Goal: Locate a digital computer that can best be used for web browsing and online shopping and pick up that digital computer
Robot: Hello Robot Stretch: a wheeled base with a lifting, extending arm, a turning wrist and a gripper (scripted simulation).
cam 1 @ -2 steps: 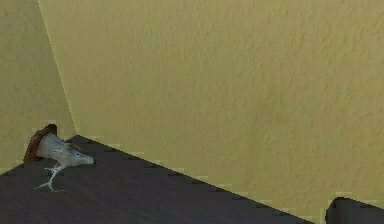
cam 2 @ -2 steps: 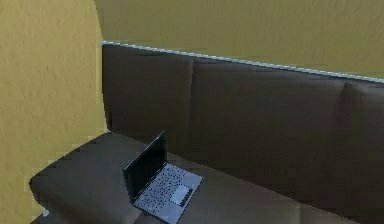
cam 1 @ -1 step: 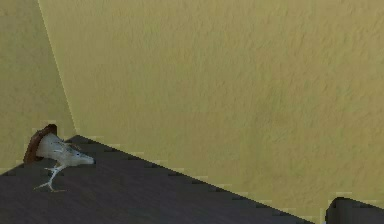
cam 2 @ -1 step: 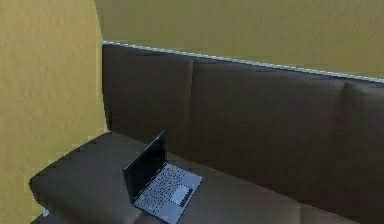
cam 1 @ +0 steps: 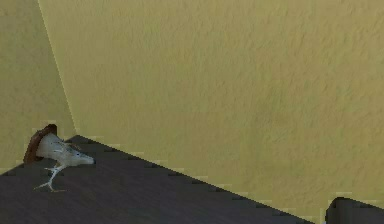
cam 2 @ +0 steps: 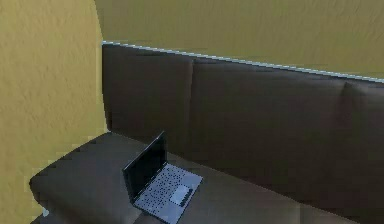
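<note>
Arm side view, slim laptop open on smooth dark sofa

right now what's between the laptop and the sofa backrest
Just bare brown seat cushion, seen in the arm side view, separates the open laptop from the backrest.

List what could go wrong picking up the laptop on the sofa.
The laptop stands open on the sofa seat; a grip on its raised screen could fold or tip it. It seems close to the seat's front edge, so a nudge might slide it off. Ahead, an antlered skull mount lies on a dark surface by the yellow wall; driving forward risks knocking it.
</note>
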